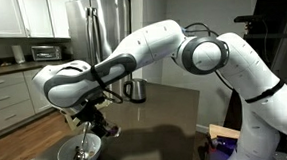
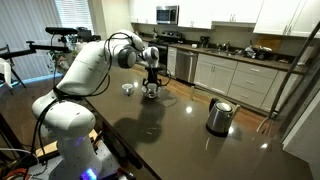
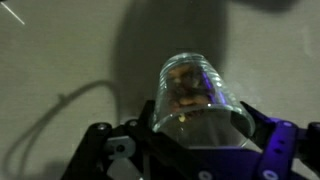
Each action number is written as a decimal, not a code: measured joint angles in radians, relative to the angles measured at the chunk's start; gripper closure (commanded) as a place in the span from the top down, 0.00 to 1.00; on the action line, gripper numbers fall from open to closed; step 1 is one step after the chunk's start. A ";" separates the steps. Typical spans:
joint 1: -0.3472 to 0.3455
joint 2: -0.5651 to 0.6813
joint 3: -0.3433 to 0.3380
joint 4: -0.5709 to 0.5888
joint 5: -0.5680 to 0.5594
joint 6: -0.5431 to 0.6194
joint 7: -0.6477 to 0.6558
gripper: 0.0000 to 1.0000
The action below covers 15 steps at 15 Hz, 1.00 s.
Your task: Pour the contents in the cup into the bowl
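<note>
My gripper (image 3: pixel 196 142) is shut on the cup (image 3: pixel 196 100), a small clear glass that lies tilted between the fingers. The contents (image 3: pixel 184 93), small brown bits, sit inside the glass. In an exterior view the gripper (image 1: pixel 102 123) hangs just above and to the right of the bowl (image 1: pixel 80 151), a wide white bowl with a metal spoon in it. In an exterior view the gripper (image 2: pixel 150 82) is over the bowl (image 2: pixel 150 94) at the far end of the table. The bowl does not show in the wrist view.
A shiny steel kettle (image 1: pixel 136 89) (image 2: pixel 220 115) stands on the dark tabletop away from the bowl. A small white object (image 2: pixel 128 88) sits beside the bowl. Kitchen counters and cabinets line the walls, and a refrigerator (image 1: pixel 108 27) stands behind.
</note>
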 measured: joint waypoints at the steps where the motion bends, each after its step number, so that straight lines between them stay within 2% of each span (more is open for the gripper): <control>1: 0.006 0.003 -0.003 0.007 -0.009 -0.006 0.000 0.55; 9: 0.036 0.025 -0.007 0.049 -0.030 -0.031 0.000 0.55; 15: 0.087 0.028 -0.015 0.053 -0.138 -0.029 0.000 0.55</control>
